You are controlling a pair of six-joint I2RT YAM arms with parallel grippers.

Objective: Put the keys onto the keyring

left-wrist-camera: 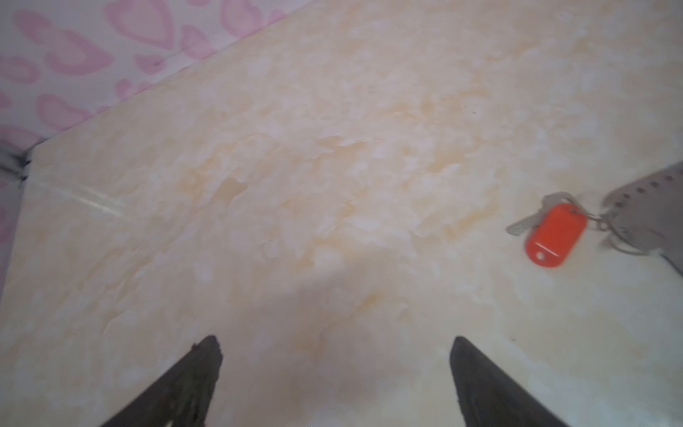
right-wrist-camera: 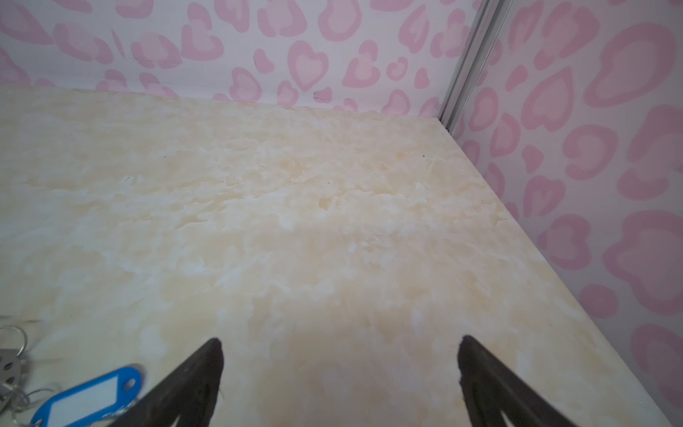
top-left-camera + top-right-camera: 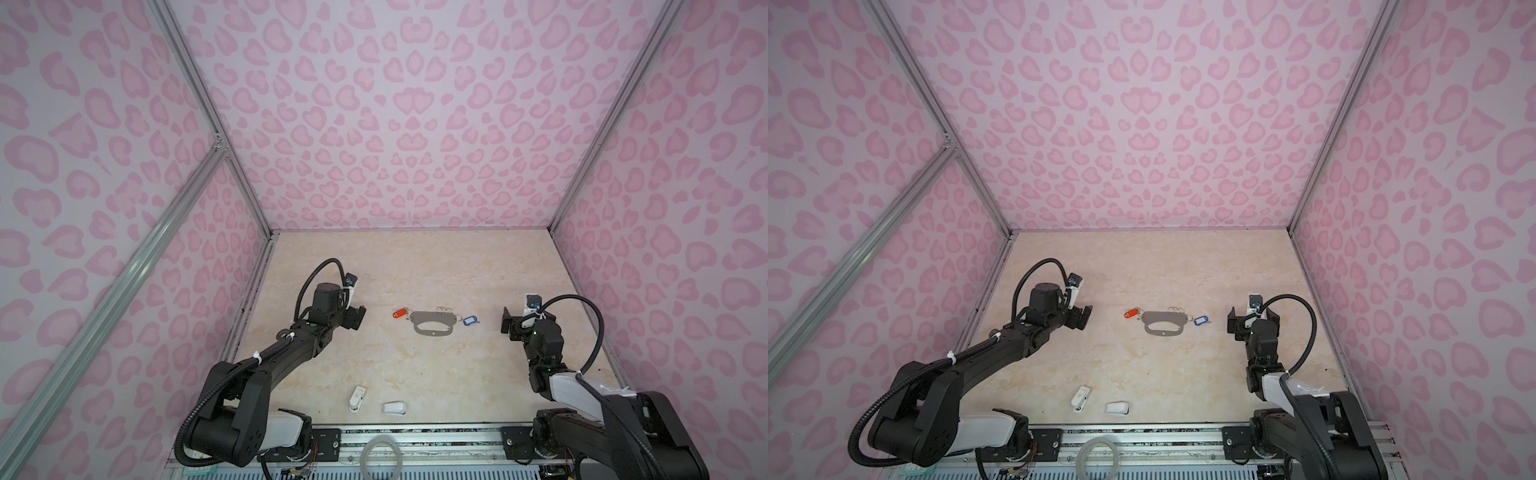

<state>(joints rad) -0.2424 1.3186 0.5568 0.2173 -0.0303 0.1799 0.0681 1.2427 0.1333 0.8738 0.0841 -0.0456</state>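
The keyring (image 3: 432, 316) lay flat in the middle of the worktop (image 3: 415, 270), with the red-orange key (image 3: 400, 313) touching its left end and the blue key (image 3: 469, 320) just beside its right end. Each seemed hooked through a small wire ring there, though blur left the blue one's link uncertain. The left fingers (image 1: 184, 384) and right fingers (image 2: 192, 380) stood wide apart and empty, well clear on either side, probably because both keys were on and nothing needed holding.

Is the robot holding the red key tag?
No, the red key tag lies on the table, away from the open, empty left hand.
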